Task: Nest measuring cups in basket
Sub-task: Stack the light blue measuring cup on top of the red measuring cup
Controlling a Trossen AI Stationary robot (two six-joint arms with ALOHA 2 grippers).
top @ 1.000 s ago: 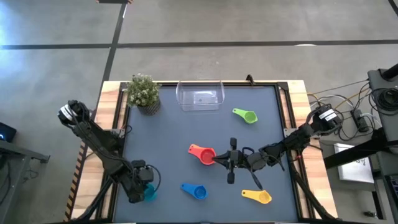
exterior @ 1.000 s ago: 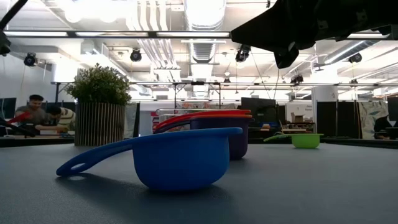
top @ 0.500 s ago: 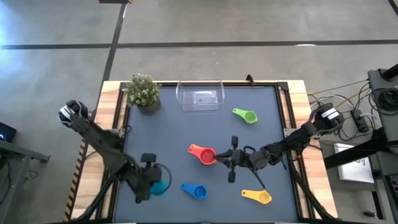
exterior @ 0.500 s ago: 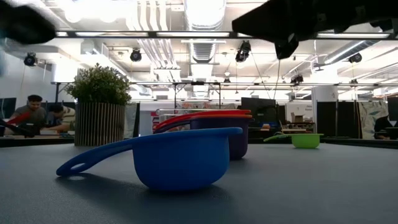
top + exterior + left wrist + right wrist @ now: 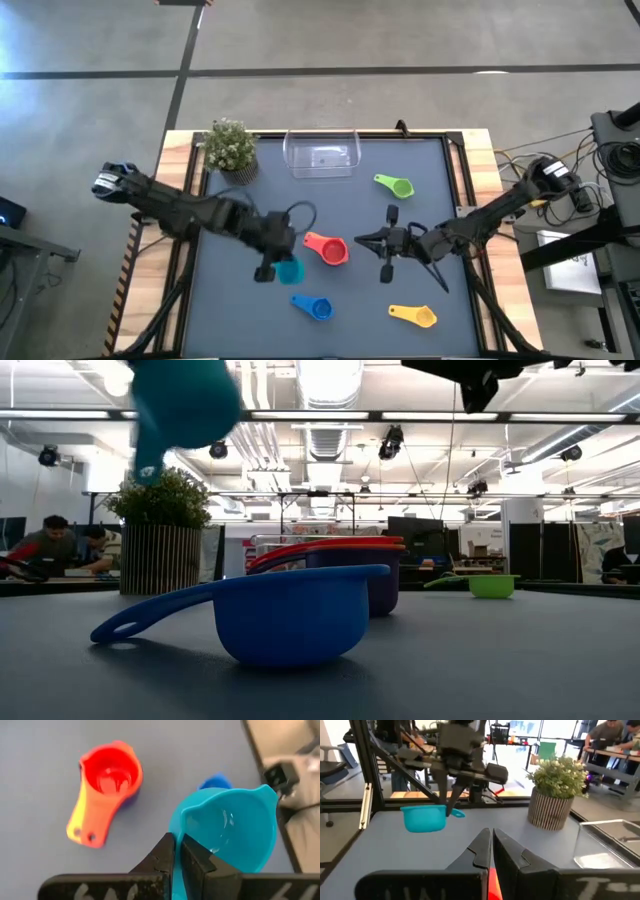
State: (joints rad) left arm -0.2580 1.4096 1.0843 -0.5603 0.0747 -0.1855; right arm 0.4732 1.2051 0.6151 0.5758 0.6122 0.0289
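Observation:
My left gripper (image 5: 278,258) hangs over the table's middle, shut on the teal cup (image 5: 290,271), just left of the red cup (image 5: 327,248). The red cup sits nested in an orange and a purple cup (image 5: 133,799). My right gripper (image 5: 362,240) hovers right of that stack, shut and holding nothing. The blue cup (image 5: 315,308) and yellow cup (image 5: 416,316) stand near the near edge, the green cup (image 5: 395,185) farther back. The clear basket (image 5: 322,155) rests at the far edge. My left gripper pinches the teal cup's rim between its two fingers (image 5: 194,862), coming from above and pointing down. The cup (image 5: 422,817) is lifted clear of the table, upright and about level, its bowl sticking out beside the fingers.
A potted plant (image 5: 232,148) stands at the far left corner beside the basket. The wooden table frame (image 5: 182,200) borders the dark mat. People sit at desks in the room behind (image 5: 50,545). Open mat lies left of the blue cup.
My left gripper has carried the teal cup up from the near left corner toward the table's middle, ending beside the red stack; the cup now hangs well clear of the table. My right gripper has drawn back from the red stack toward the right edge.

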